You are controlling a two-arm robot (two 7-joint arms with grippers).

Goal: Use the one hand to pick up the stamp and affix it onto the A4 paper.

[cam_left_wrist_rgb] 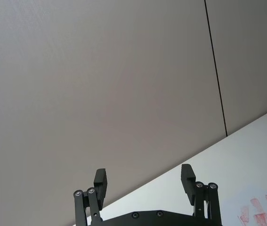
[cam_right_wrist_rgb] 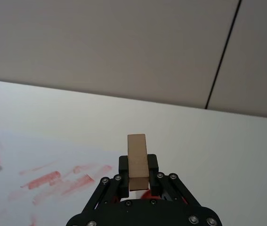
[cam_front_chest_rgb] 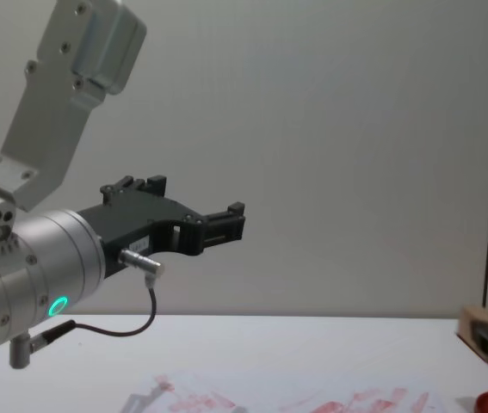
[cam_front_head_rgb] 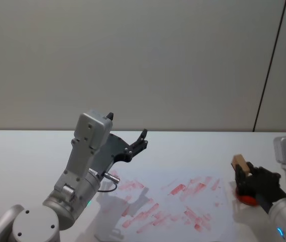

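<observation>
Where the white surface (cam_front_head_rgb: 26, 146) meets the grey wall (cam_front_head_rgb: 132, 55), the far edge runs straight across, with one dark vertical seam (cam_front_head_rgb: 271, 65) in the wall off to the right. Open white strips of surface lie behind the sheet and on its left.

A4 paper (cam_front_head_rgb: 173, 201) lies flat mid-surface, covered in red prints. Its right edge stops just short of the ink pad, and its far edge sits well back from the wall.

Left arm (cam_front_head_rgb: 79, 176) is the bulkiest thing in the space. It's raised over the left side of the paper and casts a shadow onto the sheet. Left tool (cam_front_head_rgb: 127, 125) points up and away toward the wall, fingers spread apart, nothing between them, well off the surface. A thin cable (cam_front_chest_rgb: 136, 331) loops under its wrist, hanging clear of the paper.

Right tool (cam_front_head_rgb: 246, 176) sits low at the right side, just past the paper's right edge, clamped on the stamp.

Round red ink pad (cam_front_head_rgb: 246, 199) lies on the surface directly under that tool, partly hidden by it.

Stamp (cam_front_head_rgb: 239, 161): tan wooden block, gripped at its lower end, top sticking out tilted, held above the pad beside the paper, not over it.
</observation>
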